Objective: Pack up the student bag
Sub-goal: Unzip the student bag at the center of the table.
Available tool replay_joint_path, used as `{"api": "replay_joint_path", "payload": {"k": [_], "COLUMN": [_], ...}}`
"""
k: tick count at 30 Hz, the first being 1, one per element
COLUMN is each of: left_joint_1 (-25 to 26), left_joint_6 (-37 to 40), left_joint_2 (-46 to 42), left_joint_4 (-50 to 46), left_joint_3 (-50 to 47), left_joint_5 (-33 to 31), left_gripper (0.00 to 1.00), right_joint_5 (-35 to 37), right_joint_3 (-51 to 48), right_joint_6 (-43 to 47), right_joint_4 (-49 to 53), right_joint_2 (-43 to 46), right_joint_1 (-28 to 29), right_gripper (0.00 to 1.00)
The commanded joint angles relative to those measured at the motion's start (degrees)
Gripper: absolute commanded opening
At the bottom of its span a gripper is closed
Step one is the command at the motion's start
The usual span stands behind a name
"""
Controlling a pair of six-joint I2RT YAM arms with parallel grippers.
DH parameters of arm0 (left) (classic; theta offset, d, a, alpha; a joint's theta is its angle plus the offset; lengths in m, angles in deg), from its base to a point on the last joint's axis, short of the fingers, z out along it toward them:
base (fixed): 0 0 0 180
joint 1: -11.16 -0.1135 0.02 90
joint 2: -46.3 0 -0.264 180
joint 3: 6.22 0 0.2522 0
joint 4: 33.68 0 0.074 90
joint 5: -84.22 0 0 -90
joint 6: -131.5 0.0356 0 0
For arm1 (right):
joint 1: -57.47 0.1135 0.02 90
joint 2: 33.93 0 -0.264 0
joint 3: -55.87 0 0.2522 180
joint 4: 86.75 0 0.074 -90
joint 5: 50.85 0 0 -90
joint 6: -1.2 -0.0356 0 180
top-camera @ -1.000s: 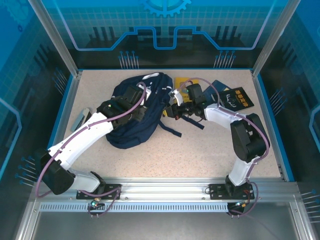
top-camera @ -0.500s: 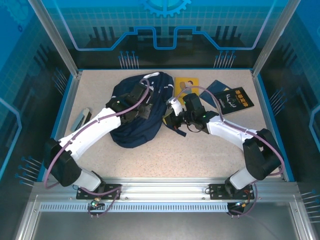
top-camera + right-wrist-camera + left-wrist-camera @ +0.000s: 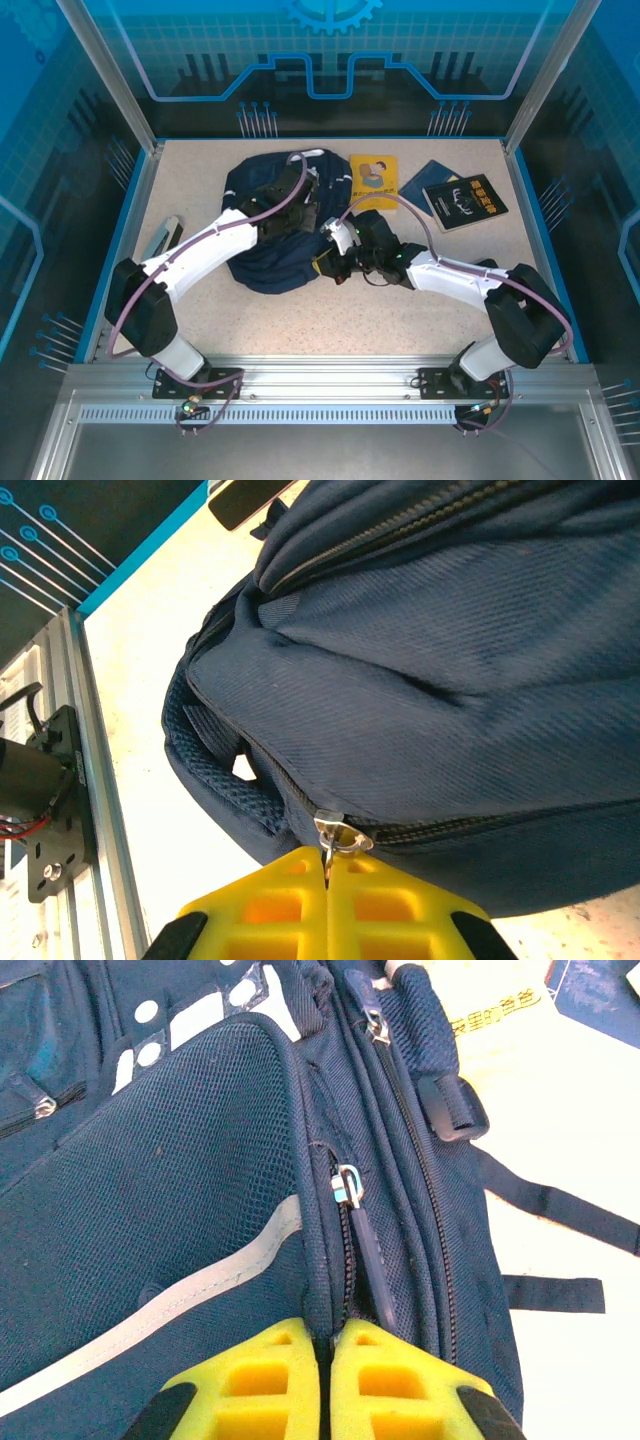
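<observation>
The student bag (image 3: 268, 266), a navy backpack with a white stripe, lies crumpled at the table's middle left. My left gripper (image 3: 303, 214) rests on top of it. In the left wrist view its yellow fingers (image 3: 265, 1380) are shut on a fold of bag fabric (image 3: 180, 1200) beside a zipper, with a silver slider (image 3: 347, 1185) just ahead. My right gripper (image 3: 326, 262) sits at the bag's right near edge. There it is shut on the metal zipper pull (image 3: 327, 842) of the bag (image 3: 450, 680), and the zipper behind the slider runs along the seam.
A yellow booklet (image 3: 373, 171), a dark blue booklet (image 3: 424, 177) and a black booklet with gold print (image 3: 465, 202) lie at the back right. A grey flat object (image 3: 165, 238) lies by the left wall. Loose dark straps (image 3: 555, 1205) trail off the bag.
The right gripper has travelled left and nearer along the bag's edge with the zipper pull. The left gripper has shifted right. The bag has bunched up between them.
</observation>
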Motion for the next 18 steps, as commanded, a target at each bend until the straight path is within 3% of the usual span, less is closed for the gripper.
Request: {"api": "replay_joint_path", "payload": {"k": [1,4,6,10,12,18], "left_joint_1": [-0.4,-0.5,-0.5,-0.5,-0.5,-0.5], "left_joint_6": [-3.9,-3.1,-1.3,0.5,0.7,0.6], "left_joint_2": [-0.2,-1.1,-2.6,-6.8,-7.8,-8.8], "left_joint_4": [9.8,10.8,12.5,18.0,18.5,19.3], "left_joint_3": [1.1,-0.1,-2.1,-8.3,-9.7,-10.9], "left_joint_5": [1.2,1.3,3.4,8.5,9.4,9.5], "left_gripper": [0.0,0.0,0.0,0.0,0.0,0.0], "right_joint_5": [-1.1,0.2,1.5,4.6,5.5,4.6], "right_joint_3": [-0.8,-1.9,-2.3,-3.7,-2.8,2.0], "right_joint_6": [-3.3,-7.1,-10.9,-18.6,-23.2,-36.1], "right_joint_4": [-4.6,-3.7,-1.7,3.5,7.6,18.4], "right_joint_2": [1.4,4.0,7.0,13.5,14.8,12.2], "right_joint_1": [1.7,-0.5,-3.0,-7.4,-9.5,-13.4], "right_gripper": [0.0,0.0,0.09,0.45,0.58,0.64]}}
